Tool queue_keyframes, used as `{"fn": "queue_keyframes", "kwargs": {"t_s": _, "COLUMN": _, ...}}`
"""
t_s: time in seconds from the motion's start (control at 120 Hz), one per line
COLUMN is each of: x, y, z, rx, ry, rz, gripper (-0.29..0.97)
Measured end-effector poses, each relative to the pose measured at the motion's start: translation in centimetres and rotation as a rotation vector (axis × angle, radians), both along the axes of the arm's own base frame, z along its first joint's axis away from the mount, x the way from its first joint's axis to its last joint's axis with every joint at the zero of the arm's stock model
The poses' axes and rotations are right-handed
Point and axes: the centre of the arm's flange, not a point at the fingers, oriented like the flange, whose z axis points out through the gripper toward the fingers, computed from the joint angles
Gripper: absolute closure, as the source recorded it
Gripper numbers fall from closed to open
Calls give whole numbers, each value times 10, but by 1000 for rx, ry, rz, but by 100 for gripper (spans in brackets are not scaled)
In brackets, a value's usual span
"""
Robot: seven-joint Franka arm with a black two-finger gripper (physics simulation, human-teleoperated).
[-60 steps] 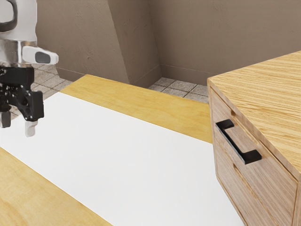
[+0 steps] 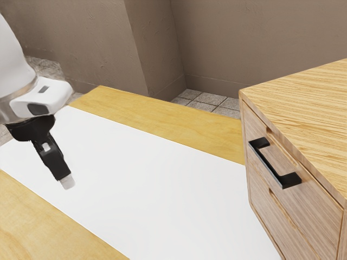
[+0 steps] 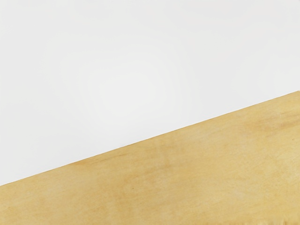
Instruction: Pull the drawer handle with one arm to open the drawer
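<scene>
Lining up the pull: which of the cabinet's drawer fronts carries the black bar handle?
The upper drawer, just under the cabinet top. The black handle runs across its front; the lower drawer beneath shows no such bar.

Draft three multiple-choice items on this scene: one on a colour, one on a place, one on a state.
1. What colour is the bar handle on the light wooden cabinet?
A) silver
B) black
C) red

2. Where does the black two-finger gripper hang?
A) over the white table surface, at the exterior view's left
B) on top of the cabinet
C) at the handle

3. What state is the upper drawer in?
A) pulled fully out
B) taken out and lying on the table
C) shut

Answers:
1 B: the bar is black against the pale wood.
2 A: it hangs above the white surface, far from the cabinet.
3 C: its front lies flush with the front below, and the gripper is apart from the handle.
</scene>
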Motion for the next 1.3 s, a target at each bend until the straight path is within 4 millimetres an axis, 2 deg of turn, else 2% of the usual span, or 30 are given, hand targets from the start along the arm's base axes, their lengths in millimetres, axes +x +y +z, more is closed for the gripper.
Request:
{"fn": "queue_keyframes", "kwargs": {"t_s": 0.05, "x": -3, "y": -8, "z": -1, "rx": 23, "ry": -62, "rz": -71, "gripper": 0}}
{"fn": "queue_keyframes", "kwargs": {"t_s": 0.117, "x": 1, "y": -32, "z": 4, "rx": 48, "ry": -149, "rz": -240, "gripper": 0}}
{"fn": "queue_keyframes", "kwargs": {"t_s": 0.175, "x": -5, "y": -69, "z": 15, "rx": 68, "ry": -221, "rz": -448, "gripper": 0}}
{"fn": "queue_keyframes", "kwargs": {"t_s": 0.258, "x": -31, "y": -127, "z": 33, "rx": 100, "ry": -306, "rz": -770, "gripper": 0}}
{"fn": "queue_keyframes", "kwargs": {"t_s": 0.325, "x": -43, "y": -154, "z": 37, "rx": 118, "ry": -340, "rz": -970, "gripper": 0}}
{"fn": "queue_keyframes", "kwargs": {"t_s": 0.417, "x": -52, "y": -178, "z": 38, "rx": 141, "ry": -372, "rz": -1184, "gripper": 0}}
{"fn": "queue_keyframes", "kwargs": {"t_s": 0.483, "x": -40, "y": -191, "z": 31, "rx": 170, "ry": -385, "rz": -1281, "gripper": 0}}
{"fn": "queue_keyframes", "kwargs": {"t_s": 0.592, "x": -14, "y": -223, "z": 25, "rx": 240, "ry": -420, "rz": -1401, "gripper": 0}}
{"fn": "queue_keyframes", "kwargs": {"t_s": 0.717, "x": -3, "y": -239, "z": 33, "rx": 301, "ry": -532, "rz": -1519, "gripper": 0}}
{"fn": "queue_keyframes", "kwargs": {"t_s": 0.825, "x": 2, "y": -249, "z": 25, "rx": 314, "ry": -593, "rz": -1622, "gripper": 0}}
{"fn": "queue_keyframes", "kwargs": {"t_s": 1.133, "x": -2, "y": -265, "z": 14, "rx": 374, "ry": -678, "rz": -1805, "gripper": 0}}
{"fn": "queue_keyframes", "kwargs": {"t_s": 1.3, "x": 8, "y": -268, "z": 9, "rx": 391, "ry": -690, "rz": -1848, "gripper": 0}}
